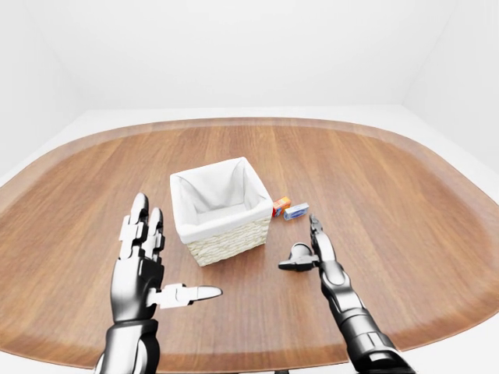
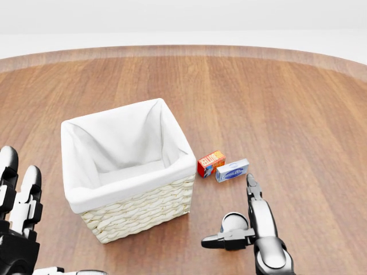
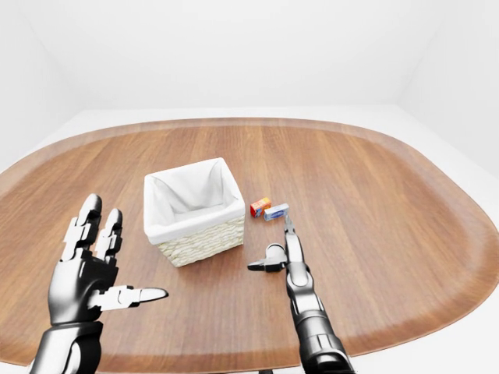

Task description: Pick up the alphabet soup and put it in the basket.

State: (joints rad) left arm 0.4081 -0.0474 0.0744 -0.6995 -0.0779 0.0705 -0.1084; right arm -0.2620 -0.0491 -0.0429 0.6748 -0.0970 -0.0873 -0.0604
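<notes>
A white-walled room is seen, with a broad oval wooden table (image 1: 390,195) filling the views. Near its middle one wicker basket (image 2: 137,212) with a white cloth lining is set, and nothing can be seen inside it. Just beside the basket, at about 3 o'clock from it in the head view, two small packets lie side by side: an orange-red box (image 2: 210,163) and a blue-and-white box (image 2: 232,171). A can with a round white top is at the right hand, between its fingers and thumb; it cannot be told whether it is the alphabet soup, and the labels are too small to read.

The right hand (image 2: 248,215) is held low over the table at 6 o'clock from the blue-and-white box, fingers stretched out towards it, thumb spread to the side, nothing grasped. The left hand (image 1: 144,253) is raised at 8 o'clock from the basket, fingers pointing up and close together, thumb out to the side, also holding nothing.

The reach appears to be the step in hand. It would be done well if the right item is confirmed first, the fingers kept wide until they flank it, and the neighbouring packets left undisturbed.
</notes>
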